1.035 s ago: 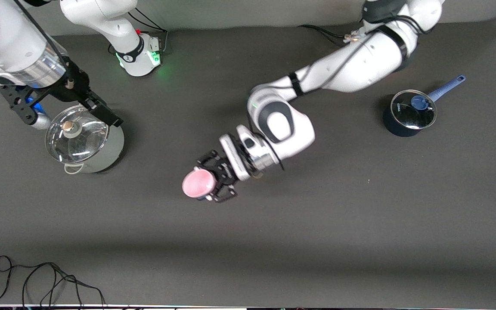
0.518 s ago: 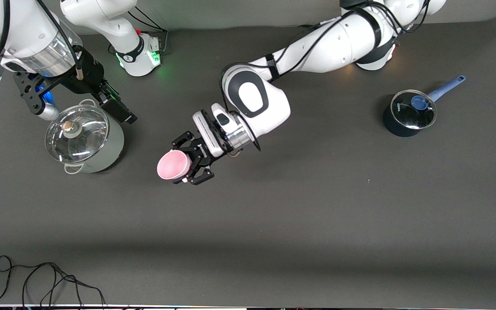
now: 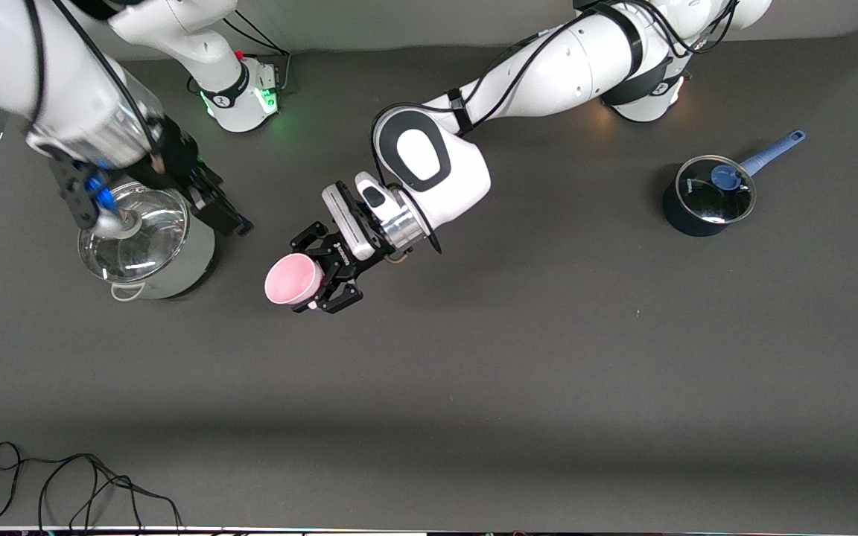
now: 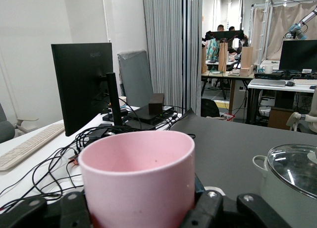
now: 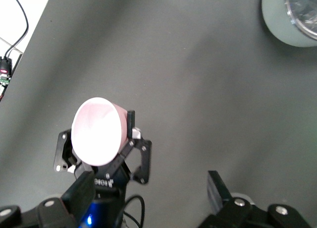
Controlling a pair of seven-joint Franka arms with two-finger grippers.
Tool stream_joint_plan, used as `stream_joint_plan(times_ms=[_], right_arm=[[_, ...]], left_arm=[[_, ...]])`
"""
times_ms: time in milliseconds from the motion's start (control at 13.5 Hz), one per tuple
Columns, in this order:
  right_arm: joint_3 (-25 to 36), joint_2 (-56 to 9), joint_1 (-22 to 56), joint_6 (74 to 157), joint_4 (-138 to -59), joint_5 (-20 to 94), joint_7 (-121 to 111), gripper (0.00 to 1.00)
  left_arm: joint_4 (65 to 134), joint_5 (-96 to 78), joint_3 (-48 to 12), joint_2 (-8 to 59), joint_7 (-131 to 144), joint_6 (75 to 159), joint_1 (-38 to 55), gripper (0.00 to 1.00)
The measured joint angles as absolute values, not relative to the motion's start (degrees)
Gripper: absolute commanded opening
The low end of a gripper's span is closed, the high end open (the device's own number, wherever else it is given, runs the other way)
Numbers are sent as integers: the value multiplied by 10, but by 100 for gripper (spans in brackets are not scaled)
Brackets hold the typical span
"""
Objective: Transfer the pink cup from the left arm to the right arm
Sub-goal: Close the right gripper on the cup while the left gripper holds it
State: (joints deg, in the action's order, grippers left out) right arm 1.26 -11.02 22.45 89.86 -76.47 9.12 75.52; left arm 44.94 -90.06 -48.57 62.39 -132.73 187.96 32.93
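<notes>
Left gripper (image 3: pixel 315 276) clamps its 2 fingers on the pink cup (image 3: pixel 294 279), holding it roughly upright above the bare dark table (image 3: pixel 548 357), mouth up. Right gripper (image 3: pixel 232 216) hangs with fingers spread wide, empty, beside the lidded steel pot (image 3: pixel 147 251), near the cup.

The left gripper (image 5: pixel 101 153), black and two-fingered, is clamped on a small light-pink plastic cup (image 5: pixel 98 132), its open mouth facing the camera, over the dark grey table (image 5: pixel 198 79). A grey lidded pot (image 5: pixel 292 15) sits well apart from it.
</notes>
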Motion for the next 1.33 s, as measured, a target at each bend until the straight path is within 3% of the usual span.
stream_joint_plan(times_ms=[1331], right_arm=[[13, -187, 234, 988, -775, 94, 766, 99]], left_arm=[[445, -901, -484, 623, -1320, 1880, 331, 0]])
